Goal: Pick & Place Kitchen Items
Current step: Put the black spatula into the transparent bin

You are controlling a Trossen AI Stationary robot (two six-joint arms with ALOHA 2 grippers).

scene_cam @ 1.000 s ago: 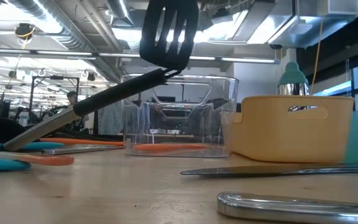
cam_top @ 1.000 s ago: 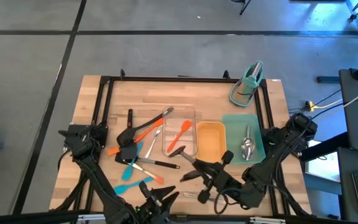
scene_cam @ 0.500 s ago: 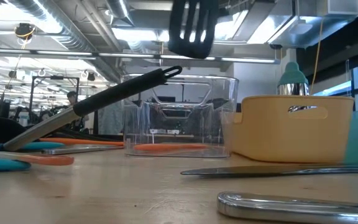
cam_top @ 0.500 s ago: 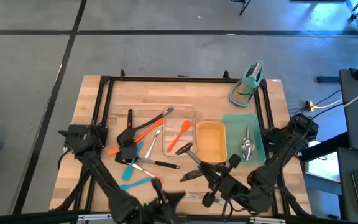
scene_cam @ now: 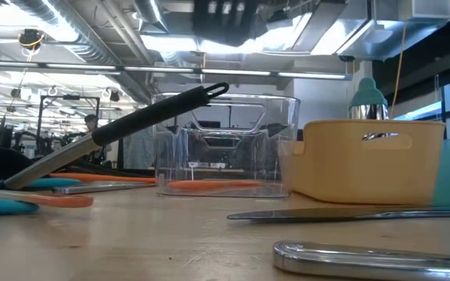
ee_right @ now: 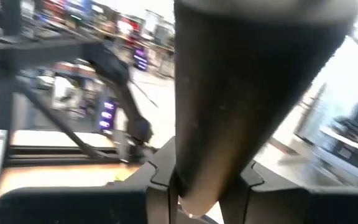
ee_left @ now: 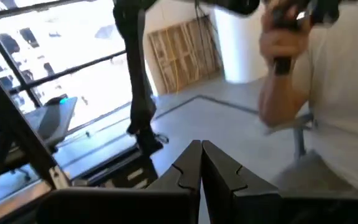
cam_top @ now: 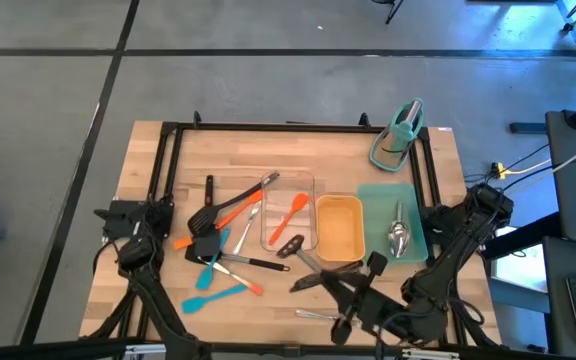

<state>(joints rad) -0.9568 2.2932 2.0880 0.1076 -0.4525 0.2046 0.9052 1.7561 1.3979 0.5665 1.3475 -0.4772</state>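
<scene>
Since a second ago the black turner (cam_top: pixel 290 246) has only risen a little beside the clear tray (cam_top: pixel 313 182), its head still at that tray's near corner. Right tool (ee_right: pixel 197 180) grips its handle, jaws clamped. Left tool (ee_left: pixel 201 163) has pulled back off the front edge, jaws closed, empty. Most remaining utensils lie left of the tray; one steel spoon (cam_top: pixel 398 232) on the teal mat (cam_top: pixel 413 205). Beyond: open workshop, ceiling lights.

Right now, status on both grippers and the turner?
Left gripper shut, empty, back at front edge. Right gripper shut on black turner, lifted near clear tray. Orange spatula lies in that tray.
</scene>
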